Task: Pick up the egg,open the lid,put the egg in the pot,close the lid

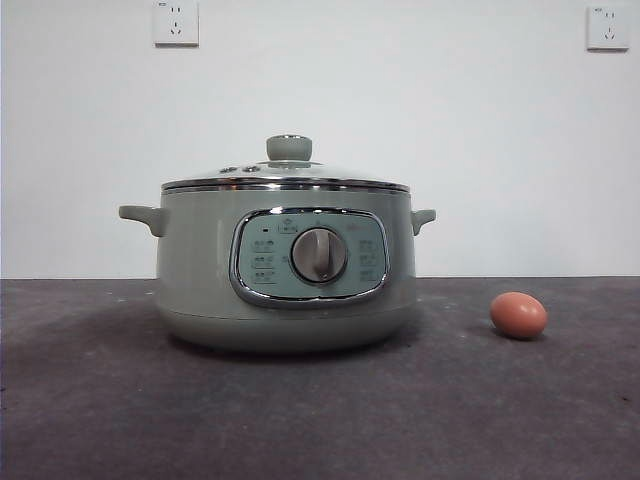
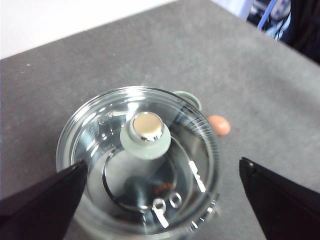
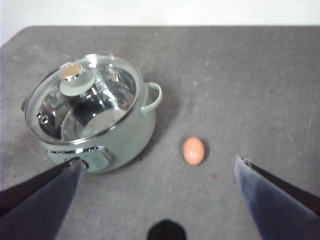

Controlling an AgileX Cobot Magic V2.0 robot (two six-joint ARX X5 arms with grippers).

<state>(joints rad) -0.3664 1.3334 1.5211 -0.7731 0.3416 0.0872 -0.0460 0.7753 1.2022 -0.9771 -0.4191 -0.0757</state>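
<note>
The sage-green pot stands on the dark grey table, with its glass lid and green knob on top, closed. The reddish-brown egg lies on the table to the right of the pot. My left gripper is open, high and away from the pot, with the knob beyond its jaws; the egg shows beside the pot. My right gripper is open, high above the table, with the egg beyond its jaws and the pot to one side. Neither gripper shows in the front view.
The table is dark grey with a white wall behind it. Two wall sockets sit high on the wall. Dark equipment and cables lie past the table's edge in the left wrist view.
</note>
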